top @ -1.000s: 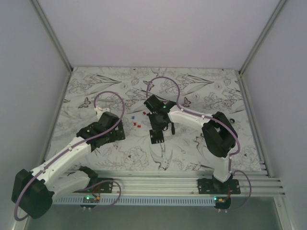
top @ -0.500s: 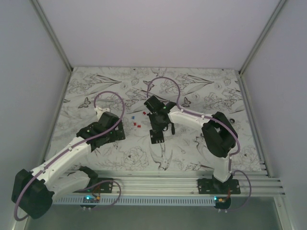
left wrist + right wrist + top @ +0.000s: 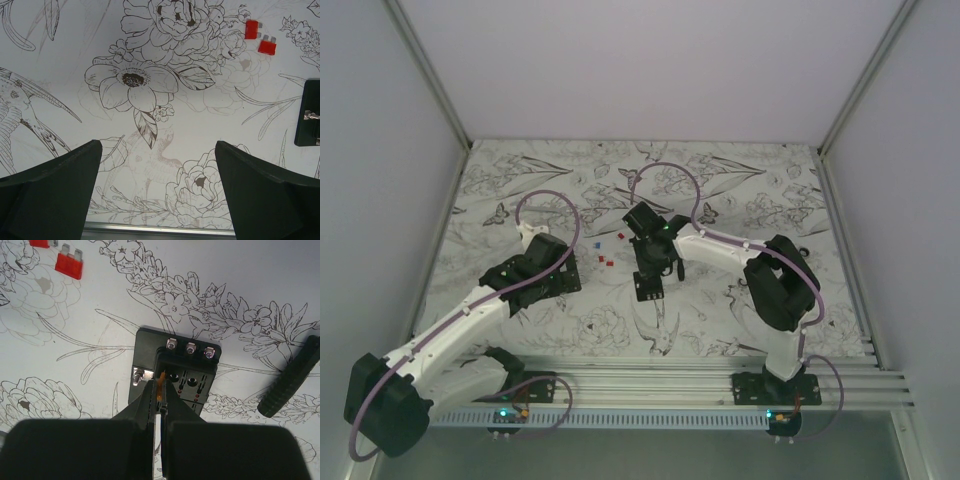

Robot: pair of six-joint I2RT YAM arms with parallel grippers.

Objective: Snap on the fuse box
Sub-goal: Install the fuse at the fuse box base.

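Note:
The fuse box [image 3: 187, 371] is a small black block with three screws along its far edge and rows of slots, lying flat on the flower-print mat. My right gripper [image 3: 161, 390] is right over its left slots, shut on a small orange fuse [image 3: 160, 381] whose tip points down at the box. From above, the right gripper [image 3: 650, 270] hangs over the fuse box [image 3: 647, 290]. My left gripper [image 3: 157, 145] stands wide open above bare mat with nothing between its fingers. In the left wrist view, the fuse box [image 3: 306, 112] shows at the right edge.
Two loose red fuses [image 3: 251, 29] [image 3: 267, 46] lie on the mat left of the box, also seen as red fuses [image 3: 68, 264]. A black ribbed bar [image 3: 290, 380] lies just right of the box. The mat's metal front rail [image 3: 160, 230] runs close below the left gripper.
The right wrist has shifted very slightly toward the near side over the box. The left arm has not moved.

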